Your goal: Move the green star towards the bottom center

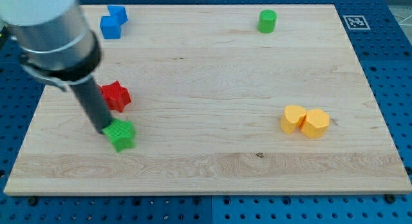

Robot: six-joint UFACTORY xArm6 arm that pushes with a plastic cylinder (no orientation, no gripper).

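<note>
Touching the tool [105, 129] on its lower right: green star [121, 134], lower left of frame, lying flat; plain rod, no jaws.

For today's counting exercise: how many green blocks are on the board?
2: the green star at the lower left, touching my tip, and a green cylinder near the view's top. None seem hidden.

star [121, 134] btm-left | tool tip [105, 129] touching its left | cylinder [267, 21] top-right

Blurred grey cylindrical arm housing, black collar, straight dark rod, my tip [106, 130].
</note>
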